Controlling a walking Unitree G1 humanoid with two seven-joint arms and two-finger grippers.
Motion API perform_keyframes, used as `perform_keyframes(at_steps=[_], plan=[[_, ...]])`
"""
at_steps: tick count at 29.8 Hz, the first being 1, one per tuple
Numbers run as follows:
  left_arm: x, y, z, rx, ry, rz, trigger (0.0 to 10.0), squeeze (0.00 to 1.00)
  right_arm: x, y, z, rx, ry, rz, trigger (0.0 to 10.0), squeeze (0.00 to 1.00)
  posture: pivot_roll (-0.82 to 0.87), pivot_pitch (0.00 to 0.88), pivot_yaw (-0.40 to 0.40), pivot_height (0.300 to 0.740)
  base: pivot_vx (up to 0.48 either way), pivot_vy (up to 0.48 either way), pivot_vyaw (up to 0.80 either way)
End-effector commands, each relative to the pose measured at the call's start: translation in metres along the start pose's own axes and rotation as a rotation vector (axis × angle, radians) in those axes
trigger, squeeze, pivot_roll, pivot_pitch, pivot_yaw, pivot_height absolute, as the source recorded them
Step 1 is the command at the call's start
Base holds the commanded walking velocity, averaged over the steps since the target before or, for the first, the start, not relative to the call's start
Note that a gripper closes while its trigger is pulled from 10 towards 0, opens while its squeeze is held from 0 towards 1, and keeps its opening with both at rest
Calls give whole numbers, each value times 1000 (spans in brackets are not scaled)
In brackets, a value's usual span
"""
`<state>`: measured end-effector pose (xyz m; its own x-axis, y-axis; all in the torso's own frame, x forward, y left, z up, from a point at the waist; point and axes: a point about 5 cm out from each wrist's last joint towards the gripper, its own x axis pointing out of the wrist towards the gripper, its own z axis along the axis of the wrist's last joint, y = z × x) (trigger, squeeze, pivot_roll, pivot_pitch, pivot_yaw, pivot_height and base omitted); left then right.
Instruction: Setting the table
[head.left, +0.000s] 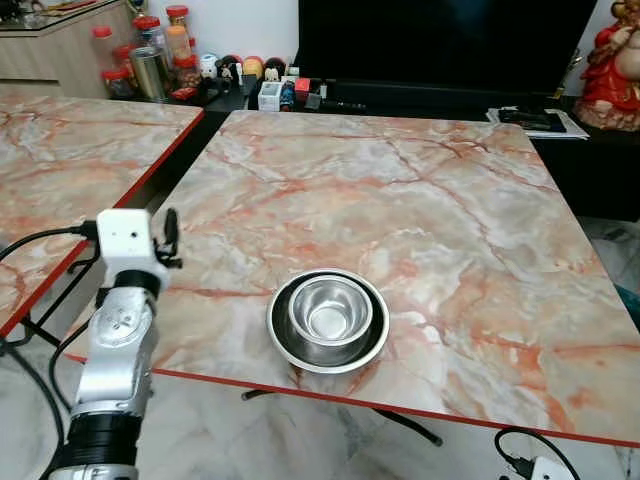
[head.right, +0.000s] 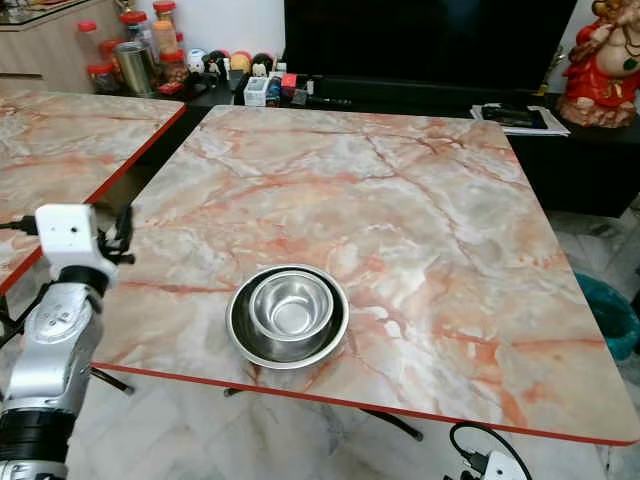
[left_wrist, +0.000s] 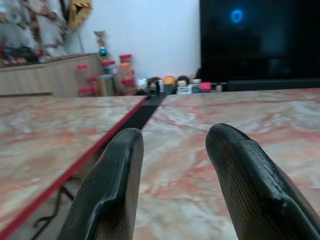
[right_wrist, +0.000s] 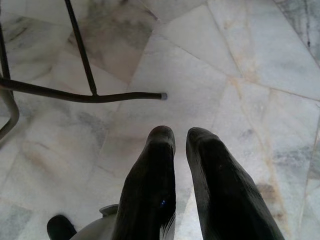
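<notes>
Two steel bowls sit nested near the front edge of the marble table: a small one inside a wider, shallow one. My left gripper is raised at the table's left edge, to the left of the bowls and well apart from them. In the left wrist view the left gripper is open, with nothing between its fingers, and it points along the tabletop toward the back. My right gripper hangs over the tiled floor with its fingers close together and nothing in them.
A second marble table stands to the left across a narrow gap. Jars and small items line the low black cabinet under the TV. A red statue is at back right, a teal bin at right. Table legs and cables lie on the floor.
</notes>
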<state>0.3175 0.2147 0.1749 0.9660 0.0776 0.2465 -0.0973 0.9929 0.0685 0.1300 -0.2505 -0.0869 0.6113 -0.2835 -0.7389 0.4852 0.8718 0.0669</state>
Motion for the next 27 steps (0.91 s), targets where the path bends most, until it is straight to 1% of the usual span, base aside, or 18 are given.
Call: perform_keyframes(at_steps=[1,3,8,18,23,27], plan=[[1,1,3,-11,-9,-2,10000,0,0,-1,2,9,-10,-8,10000,0,54,0,-15,740,0,0,0],[1,3,2,-11,8,1,10000,0,1,-1,3,8,-10,-9,10000,0,54,0,-15,740,0,0,0],[1,3,2,-19,9,3,10000,0,1,-2,3,8,-10,-9,10000,0,54,0,-15,740,0,0,0],[3,4,5,-24,16,4,10000,0,1,-1,3,11,-2,-11,10000,0,55,2,-18,740,0,405,0],[5,5,6,-25,17,4,10000,0,1,-1,2,12,1,-16,10000,0,54,3,-15,740,0,433,-715],[6,5,6,-25,19,2,10000,0,1,-1,2,6,-1,-18,10000,0,52,0,-12,740,0,439,0]])
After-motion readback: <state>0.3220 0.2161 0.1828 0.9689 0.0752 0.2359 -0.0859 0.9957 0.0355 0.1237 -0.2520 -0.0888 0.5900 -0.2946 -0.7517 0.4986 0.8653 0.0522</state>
